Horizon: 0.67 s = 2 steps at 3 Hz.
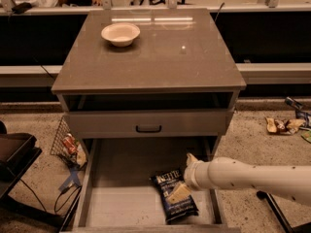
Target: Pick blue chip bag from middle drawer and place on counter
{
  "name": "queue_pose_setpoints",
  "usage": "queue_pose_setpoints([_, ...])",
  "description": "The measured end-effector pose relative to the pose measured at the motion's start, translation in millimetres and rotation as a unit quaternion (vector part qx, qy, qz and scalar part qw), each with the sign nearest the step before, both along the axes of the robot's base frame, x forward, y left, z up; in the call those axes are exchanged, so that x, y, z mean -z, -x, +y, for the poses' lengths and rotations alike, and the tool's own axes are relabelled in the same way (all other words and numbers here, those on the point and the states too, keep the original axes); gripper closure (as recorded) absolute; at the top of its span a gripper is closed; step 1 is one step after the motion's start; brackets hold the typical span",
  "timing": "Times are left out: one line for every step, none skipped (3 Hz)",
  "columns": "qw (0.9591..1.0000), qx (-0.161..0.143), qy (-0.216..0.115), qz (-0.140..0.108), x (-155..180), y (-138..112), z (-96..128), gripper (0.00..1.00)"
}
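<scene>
The blue chip bag (171, 196) lies flat on the floor of the open middle drawer (121, 178), towards its front right. My gripper (183, 184) reaches in from the right on a white arm and sits right over the bag's upper right part, one pale finger (180, 193) resting on or just above the bag. The counter (150, 52) is the glossy grey-brown cabinet top above the drawer.
A pale bowl (120, 34) stands on the counter's back left. A grey drawer front with a black handle (148, 128) is above the open drawer. Crumpled wrappers (282, 125) lie on the floor at right. A wire basket (65, 142) and a dark chair (14, 154) stand at left.
</scene>
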<state>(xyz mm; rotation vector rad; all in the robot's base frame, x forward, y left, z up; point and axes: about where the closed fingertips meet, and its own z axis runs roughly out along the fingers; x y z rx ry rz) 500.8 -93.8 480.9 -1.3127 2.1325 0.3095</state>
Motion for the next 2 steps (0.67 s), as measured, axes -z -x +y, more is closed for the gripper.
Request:
queue_pose_setpoints([0.9998, -0.009, -0.001, 0.018, 39, 9, 18, 0.00])
queue_pose_setpoints([0.9989, -0.018, -0.005, 0.043, 73, 20, 36, 0.00])
